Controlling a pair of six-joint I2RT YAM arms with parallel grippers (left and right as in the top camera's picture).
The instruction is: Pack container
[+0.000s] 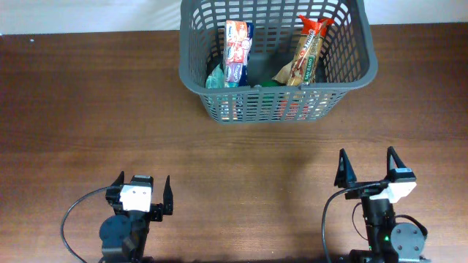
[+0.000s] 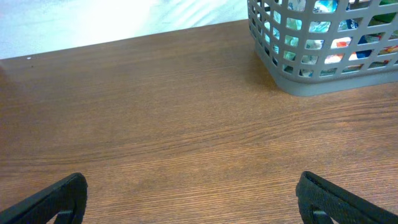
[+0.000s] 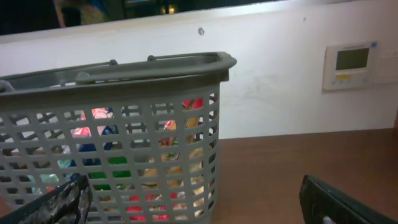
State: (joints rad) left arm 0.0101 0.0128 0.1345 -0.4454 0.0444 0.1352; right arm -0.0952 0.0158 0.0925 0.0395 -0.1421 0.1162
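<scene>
Only the overhead view looks down into the container (image 1: 278,89). It is a dark grey plastic basket with lattice-slotted sides and a thick rim, and it stands on the brown wood-grain worktop (image 1: 88,109). It is well ahead of both hands: ahead and to the right of the left hand (image 1: 144,179), ahead and to the left of the right hand (image 1: 365,162).

From above, a red, white and blue carton (image 1: 238,51) leans upright in the left part of the container. A long gold wrapper (image 1: 307,52) with a red crimped end leans in the right part. A teal packet (image 1: 215,77) sits at the carton's foot, and a green item (image 1: 269,82) lies low between carton and wrapper. The print on all of them is too small to read.

The left wrist view catches only one lower corner of the container, with colours glinting through the slots. That hand's black fingers (image 2: 59,199) sit at the lower corners of the frame, spread wide with nothing held.

The right wrist view shows the container side-on, with slim bars (image 3: 130,62) lying flat along its rim. Beyond it is a white wall (image 3: 280,81) carrying a pale control panel (image 3: 351,62) with a small display, its writing blurred. The right hand is equally wide open and grips nothing.
</scene>
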